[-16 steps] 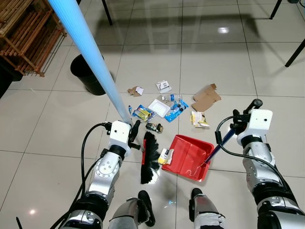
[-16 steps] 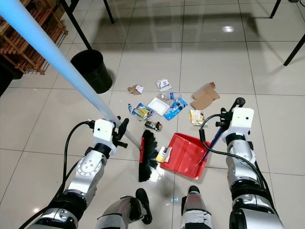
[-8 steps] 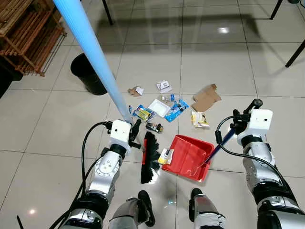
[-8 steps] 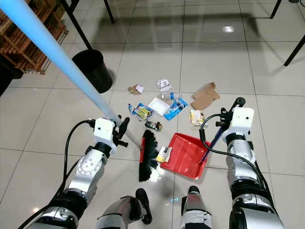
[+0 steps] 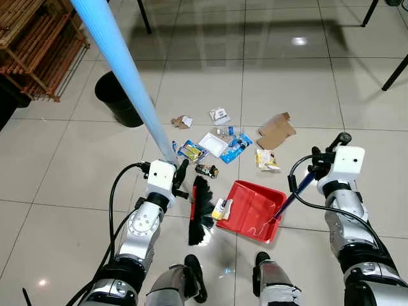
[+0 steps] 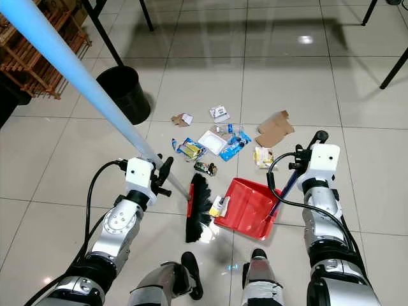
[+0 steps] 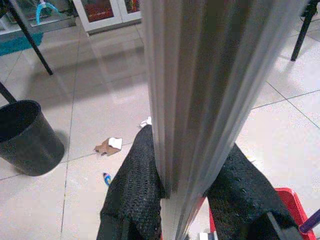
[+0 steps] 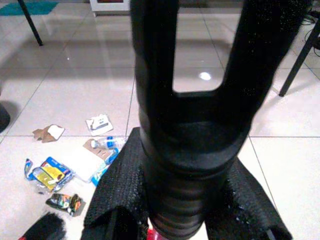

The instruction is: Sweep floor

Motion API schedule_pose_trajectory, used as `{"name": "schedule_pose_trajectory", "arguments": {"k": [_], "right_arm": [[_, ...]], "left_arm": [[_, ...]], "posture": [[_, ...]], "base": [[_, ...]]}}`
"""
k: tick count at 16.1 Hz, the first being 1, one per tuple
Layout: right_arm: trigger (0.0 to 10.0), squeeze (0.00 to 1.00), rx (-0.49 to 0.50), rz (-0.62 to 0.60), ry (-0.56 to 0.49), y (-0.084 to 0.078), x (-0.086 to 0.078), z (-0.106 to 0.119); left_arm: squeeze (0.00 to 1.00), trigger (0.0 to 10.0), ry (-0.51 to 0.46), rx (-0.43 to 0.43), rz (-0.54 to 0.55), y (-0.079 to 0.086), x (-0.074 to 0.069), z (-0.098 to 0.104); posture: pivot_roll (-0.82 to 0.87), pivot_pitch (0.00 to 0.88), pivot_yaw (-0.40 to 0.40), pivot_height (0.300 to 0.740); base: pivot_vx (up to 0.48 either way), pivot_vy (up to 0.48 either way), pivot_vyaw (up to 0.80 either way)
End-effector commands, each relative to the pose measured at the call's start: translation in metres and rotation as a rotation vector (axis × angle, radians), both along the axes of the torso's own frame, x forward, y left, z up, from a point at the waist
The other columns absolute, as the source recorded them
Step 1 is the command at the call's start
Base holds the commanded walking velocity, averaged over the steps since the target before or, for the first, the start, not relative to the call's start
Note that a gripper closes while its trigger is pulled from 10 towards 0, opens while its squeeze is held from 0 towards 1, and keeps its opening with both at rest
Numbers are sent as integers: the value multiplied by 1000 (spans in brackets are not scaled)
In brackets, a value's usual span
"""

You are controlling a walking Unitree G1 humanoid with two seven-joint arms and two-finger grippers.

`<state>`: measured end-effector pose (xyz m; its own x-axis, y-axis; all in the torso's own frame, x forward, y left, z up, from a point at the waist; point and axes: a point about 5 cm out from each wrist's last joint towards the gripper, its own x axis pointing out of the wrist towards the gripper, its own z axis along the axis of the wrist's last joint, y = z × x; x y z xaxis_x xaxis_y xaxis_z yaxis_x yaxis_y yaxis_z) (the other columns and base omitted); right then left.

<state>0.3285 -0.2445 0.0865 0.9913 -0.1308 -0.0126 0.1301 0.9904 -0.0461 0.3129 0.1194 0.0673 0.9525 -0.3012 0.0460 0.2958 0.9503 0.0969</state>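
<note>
**Litter lies ahead of the brush, pan to its right**

Your broom [image 5: 121, 67] runs long and slanted, its pale blue handle rising up and away to your left, its black brush [image 5: 201, 210] down on the floor [image 5: 76, 172] just in front of your feet; the left gripper [image 5: 180, 180] has its fingers [image 7: 132, 195] closed around the handle well up, far above the brush; the red dustpan [image 5: 252, 209] sits touching the brush's right side, one small scrap [image 5: 221, 208] at its lip; the right gripper [image 5: 322, 159] clamps the dustpan's dark handle [image 5: 294, 192]; the litter [image 5: 220, 140] lies scattered just beyond the brush, wrappers near, cardboard [image 5: 275, 130] farther right, so the stroke should pull back and rightward into the pan; glossy tiles should slide easily; a black bin [image 5: 116, 97] stands well off to the left front, a wooden rack [image 5: 38, 44] beyond it.
</note>
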Motion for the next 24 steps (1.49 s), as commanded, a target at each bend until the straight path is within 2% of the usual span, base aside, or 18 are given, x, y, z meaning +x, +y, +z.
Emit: {"name": "schedule_pose_trajectory", "arguments": {"k": [1, 2, 4, 5, 6, 7, 8, 9, 10, 11, 24], "right_arm": [[10000, 0, 44, 1, 113, 5, -9, -24], [10000, 0, 44, 2, 114, 5, -9, -25], [10000, 0, 44, 1, 115, 5, -9, -25], [10000, 0, 44, 1, 115, 5, -9, -25], [10000, 0, 45, 1, 114, 5, -9, -25], [10000, 0, 45, 1, 115, 5, -9, -25], [10000, 0, 45, 1, 115, 5, -9, -25], [10000, 0, 45, 1, 114, 5, -9, -25], [10000, 0, 45, 1, 114, 5, -9, -25], [10000, 0, 45, 1, 114, 5, -9, -25], [10000, 0, 44, 0, 113, 4, -9, -25]], "left_arm": [[498, 10000, 29, -5, 19, 4, -4, -7], [980, 10000, 31, -13, 18, 4, -4, -7], [1000, 10000, 28, 10, 34, 5, -3, -7], [82, 10000, 28, 26, 41, 5, -3, -8], [0, 10000, 33, 22, 33, 5, -3, -8], [525, 10000, 39, 5, 19, 4, -3, -9], [459, 10000, 34, 19, 18, 4, -3, -9], [0, 10000, 31, 30, 22, 4, -3, -8], [0, 6667, 33, 7, 10, 3, -4, -8], [0, 0, 32, 1, 6, 3, -4, -8], [0, 0, 17, -17, -5, 2, -5, -7]], "posture": [[-221, 261, 163, 740], [-221, 261, 163, 740], [-221, 263, 164, 740], [-222, 263, 164, 740], [-222, 263, 164, 740], [-223, 263, 164, 740], [-222, 263, 164, 740], [-223, 264, 164, 740], [-223, 264, 164, 740], [-222, 264, 163, 740], [-222, 264, 163, 740]], "base": [[0, 0, 0], [0, 0, 0], [0, 0, 0], [0, 0, 0], [0, 0, 0], [0, 0, 0], [0, 0, 0], [0, 0, 0], [0, 0, 0], [0, 0, 0], [0, 0, 0]]}}
